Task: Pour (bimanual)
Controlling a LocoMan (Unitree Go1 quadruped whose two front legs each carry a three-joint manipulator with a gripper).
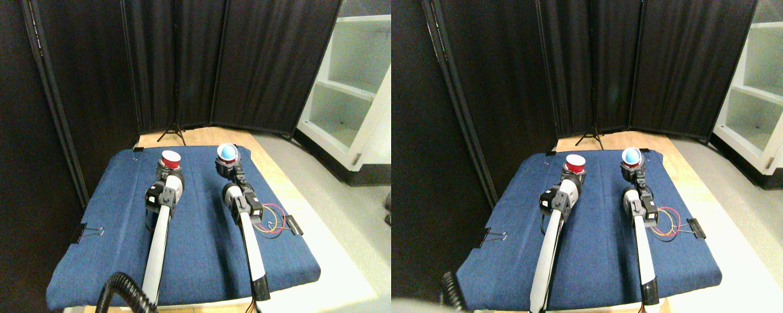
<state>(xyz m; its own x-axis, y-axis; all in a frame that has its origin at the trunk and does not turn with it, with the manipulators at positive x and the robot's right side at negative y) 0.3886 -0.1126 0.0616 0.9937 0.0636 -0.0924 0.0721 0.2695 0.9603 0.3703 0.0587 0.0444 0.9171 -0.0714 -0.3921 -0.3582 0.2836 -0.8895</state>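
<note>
Near the upper middle of the frame, the red cup [171, 159] sits at the tip of the left gripper [167, 171], and the blue cup [227, 153], tilted toward the camera, sits at the tip of the right gripper [227, 167]. Both are above the blue cloth [195, 254] on the bench [280, 176]. How far either gripper's fingers are spread cannot be told, though each seems to carry its cup. The cups are apart, so tipping the blue one further here would likely spill onto the cloth; a loose hold could drop either.
</note>
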